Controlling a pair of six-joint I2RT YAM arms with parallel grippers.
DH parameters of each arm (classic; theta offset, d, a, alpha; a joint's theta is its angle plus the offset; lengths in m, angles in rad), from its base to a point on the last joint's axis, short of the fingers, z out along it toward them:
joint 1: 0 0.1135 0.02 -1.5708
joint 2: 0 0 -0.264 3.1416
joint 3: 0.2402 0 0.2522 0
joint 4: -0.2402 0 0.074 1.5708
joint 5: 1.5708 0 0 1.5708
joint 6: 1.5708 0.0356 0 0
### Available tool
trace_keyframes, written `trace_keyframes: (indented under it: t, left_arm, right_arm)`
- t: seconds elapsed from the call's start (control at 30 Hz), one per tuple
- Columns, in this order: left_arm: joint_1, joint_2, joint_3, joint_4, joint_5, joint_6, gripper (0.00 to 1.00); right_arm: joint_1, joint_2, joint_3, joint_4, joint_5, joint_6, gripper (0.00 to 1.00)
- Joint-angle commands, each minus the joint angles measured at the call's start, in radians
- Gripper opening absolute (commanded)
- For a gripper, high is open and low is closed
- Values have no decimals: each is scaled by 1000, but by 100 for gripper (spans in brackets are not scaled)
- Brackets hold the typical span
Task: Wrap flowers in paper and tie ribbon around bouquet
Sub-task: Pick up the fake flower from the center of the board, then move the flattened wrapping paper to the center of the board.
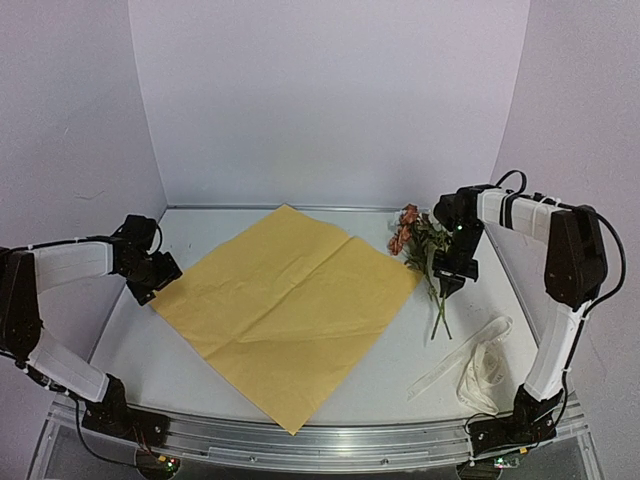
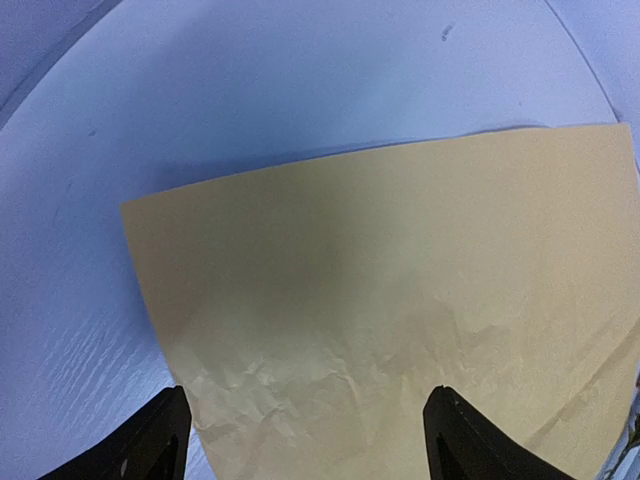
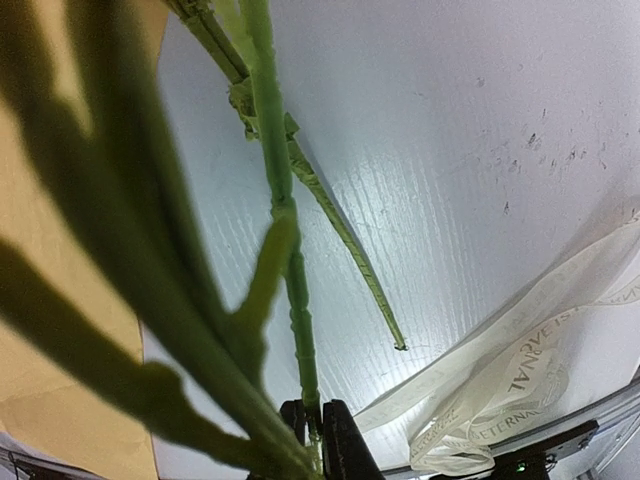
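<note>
**A:** Where is the paper (image 1: 290,305)?

**B:** Flat on the white worktop (image 1: 150,350), yellow face up, turned like a diamond (a crease runs across its middle).

**A:** And the left fingers (image 2: 455,445)?

**B:** They are spread wide with nothing between them, at the paper's 9 o'clock corner. The wrist view shows that corner lying beneath them, but I cannot tell whether they touch it.

**A:** The flowers (image 1: 420,245)?

**B:** At about 2 o'clock from the paper's middle. The blooms are just beside its far right edge and the stems (image 3: 285,200) trail toward 5 o'clock. The right fingers (image 3: 335,440) are clamped on the thin green stems.

**A:** The ribbon (image 1: 480,365)?

**B:** It lies in a loose cream heap on the worktop at 4 o'clock, near the right arm's base and clear of the paper.
</note>
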Motion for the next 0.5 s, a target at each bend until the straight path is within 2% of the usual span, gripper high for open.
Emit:
trace_keyframes:
  t: [0.0,0.23,0.47]
  left_arm:
    - [9,-90,-75,-58,-72,-113,86]
    - [9,-109,-211,115,100,-144,90]
    - [8,-32,-241,225,204,-157,76]
  right_arm:
    - [-5,-56,40,-10,-9,5,0]
    - [-4,-77,47,-3,-48,-16,0]
    - [-4,-144,-20,32,-24,-12,0]
